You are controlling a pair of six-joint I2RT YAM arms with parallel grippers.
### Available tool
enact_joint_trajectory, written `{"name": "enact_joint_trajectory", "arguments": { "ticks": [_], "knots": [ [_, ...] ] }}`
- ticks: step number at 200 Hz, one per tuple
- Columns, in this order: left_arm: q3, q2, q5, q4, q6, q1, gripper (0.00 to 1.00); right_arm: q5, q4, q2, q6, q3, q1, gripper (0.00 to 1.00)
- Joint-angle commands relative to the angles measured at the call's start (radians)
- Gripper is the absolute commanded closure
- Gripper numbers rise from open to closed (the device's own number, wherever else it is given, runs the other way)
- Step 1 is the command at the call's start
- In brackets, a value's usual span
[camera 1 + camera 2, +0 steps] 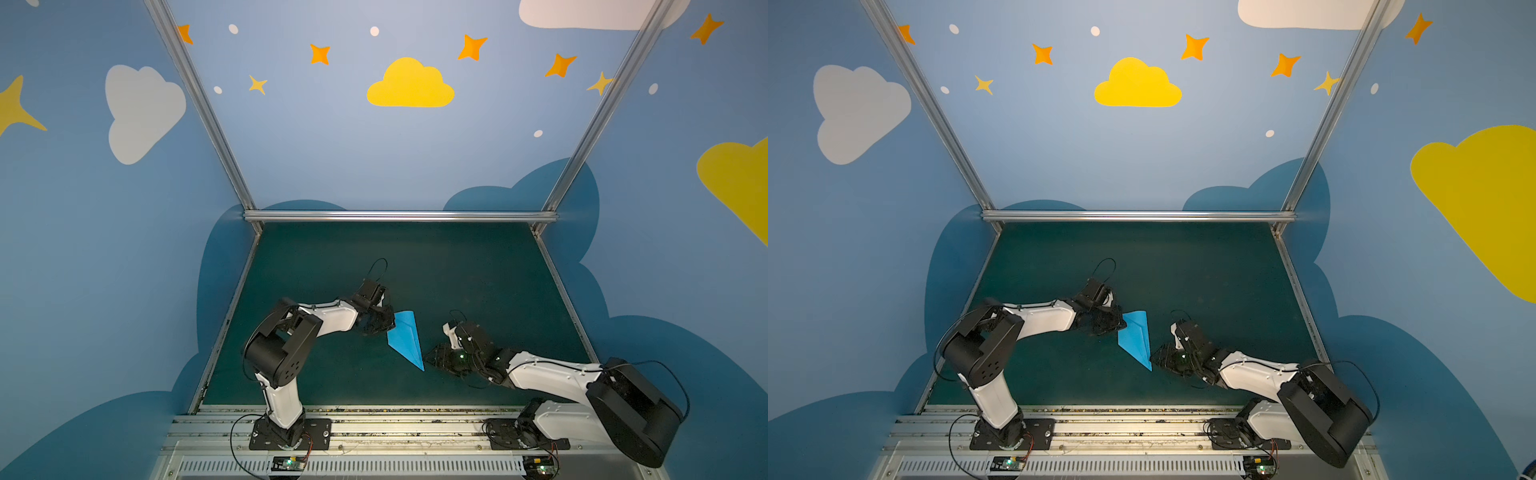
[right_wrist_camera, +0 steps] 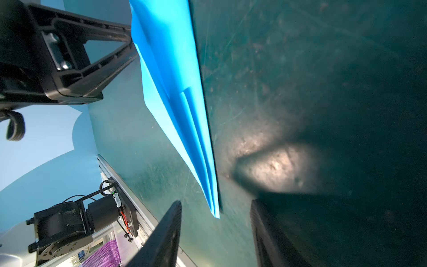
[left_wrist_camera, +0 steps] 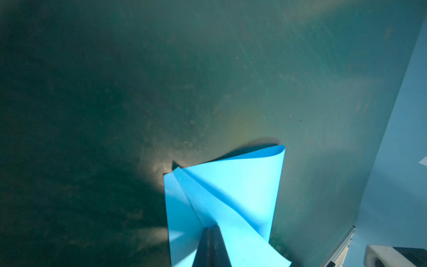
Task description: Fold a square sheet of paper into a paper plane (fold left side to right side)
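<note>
Top views, plane: The bright blue paper plane (image 1: 405, 338) was near the middle of the dark green mat (image 1: 457, 270), between the two arms. Its sharp nose pointed to the front edge of the mat. Its wide back end pointed away.
Top views, left gripper: The left gripper (image 1: 388, 322) was at the plane's wide back end, touching it. I could not see its fingers well from up there.
Top views, right gripper: The right gripper (image 1: 430, 357) was just beside the nose. It looked the same in both top views.
Left wrist view, plane: The paper plane (image 3: 231, 196) fanned out from the gripper, with folds running along it and one flap curling up.
Left wrist view, fingers: The left gripper (image 3: 211, 228) was pinched tight, its two dark fingers (image 3: 217, 245) pressed together with the blue paper between them.
Right wrist view, plane: The paper plane (image 2: 180, 104) ran long and thin across the green mat (image 2: 300, 69). Whether the nose touched the mat, I could not tell.
Right wrist view, fingers: The right gripper (image 2: 215, 203) was spread about half way. One finger (image 2: 168, 231) was on each side of the nose tip, and neither one touched the paper. It held nothing.
Right wrist view, other arm: The left gripper (image 2: 132, 39) met the plane's far end.
</note>
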Motion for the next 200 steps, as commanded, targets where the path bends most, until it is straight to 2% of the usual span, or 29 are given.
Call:
{"name": "enact_joint_trajectory", "arguments": {
  "ticks": [1,19,51,110,152,200],
  "knots": [
    [0.0,-0.018,-0.013,-0.025,0.012,-0.002,0.85,0.015,-0.035,0.033,-0.022,0.037,-0.004,0.48],
    [-0.007,-0.07,-0.004,-0.015,-0.003,-0.004,0.76,0.015,-0.057,0.05,-0.042,0.078,-0.019,0.48],
    [-0.016,-0.139,0.0,0.002,-0.036,-0.022,0.72,-0.004,-0.071,0.084,-0.071,0.131,-0.063,0.48],
    [0.01,-0.122,0.001,0.027,-0.065,-0.063,0.75,-0.084,-0.061,0.184,-0.119,0.204,-0.147,0.49],
    [0.008,-0.071,-0.022,0.029,-0.056,-0.065,0.8,-0.13,-0.034,0.243,-0.132,0.228,-0.182,0.49],
    [0.003,-0.001,-0.061,0.015,-0.03,-0.062,0.82,-0.181,0.002,0.342,-0.16,0.266,-0.199,0.45]
  ]
}}
